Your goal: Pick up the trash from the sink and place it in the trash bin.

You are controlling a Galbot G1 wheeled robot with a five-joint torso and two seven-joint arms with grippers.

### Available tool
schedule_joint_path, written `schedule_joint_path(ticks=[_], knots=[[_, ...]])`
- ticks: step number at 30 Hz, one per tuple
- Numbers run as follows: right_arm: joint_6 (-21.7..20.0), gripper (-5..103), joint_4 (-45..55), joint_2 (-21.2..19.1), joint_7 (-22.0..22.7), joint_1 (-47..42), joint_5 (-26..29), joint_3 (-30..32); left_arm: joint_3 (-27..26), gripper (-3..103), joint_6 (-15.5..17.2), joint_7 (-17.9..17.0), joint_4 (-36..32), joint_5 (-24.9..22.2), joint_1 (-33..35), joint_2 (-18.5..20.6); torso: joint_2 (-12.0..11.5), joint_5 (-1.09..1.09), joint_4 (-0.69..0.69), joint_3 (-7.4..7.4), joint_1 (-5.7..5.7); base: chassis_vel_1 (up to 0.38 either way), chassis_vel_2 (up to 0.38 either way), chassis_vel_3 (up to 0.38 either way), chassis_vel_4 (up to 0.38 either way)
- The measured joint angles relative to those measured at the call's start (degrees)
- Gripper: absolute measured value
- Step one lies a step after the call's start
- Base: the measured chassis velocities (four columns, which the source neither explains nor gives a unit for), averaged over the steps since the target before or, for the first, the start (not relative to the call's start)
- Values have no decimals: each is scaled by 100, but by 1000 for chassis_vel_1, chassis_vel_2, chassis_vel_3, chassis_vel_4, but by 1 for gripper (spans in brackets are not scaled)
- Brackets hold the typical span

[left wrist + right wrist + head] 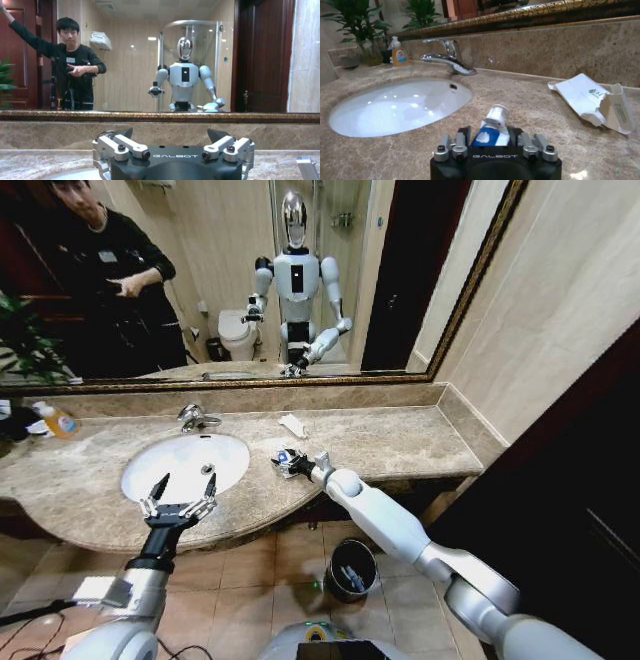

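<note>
The white oval sink lies in the beige marble counter, and its basin holds no litter that I can see. My right gripper rests on the counter just right of the basin, shut on a blue-white packet that sticks out past the right gripper. A white sachet lies torn open on the counter near the back wall, also seen as the white sachet. Over the basin's near rim my left gripper is open and holds nothing, as the left gripper shows. The black trash bin stands on the floor below the counter's front edge.
A chrome tap stands behind the basin. An orange-labelled soap bottle and a plant sit at the counter's far left. A mirror covers the wall behind, with a wall on the right.
</note>
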Motion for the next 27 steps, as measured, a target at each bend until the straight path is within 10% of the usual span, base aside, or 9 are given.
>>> schedule_joint_path(ticks=[16, 27], knots=[[4, 5, 57, -27, 65, 43, -86, -19, 0, 100, 0, 0, 0, 0, 0, 0, 0, 0, 0, 0, 0, 0, 0, 0, 0], [-29, 1, 527, -190, 226, -39, -84, 72, 0, 100, 0, 0, 0, 0, 0, 0, 0, 1, 0, 0, 0, 0, 0, 0, 0]])
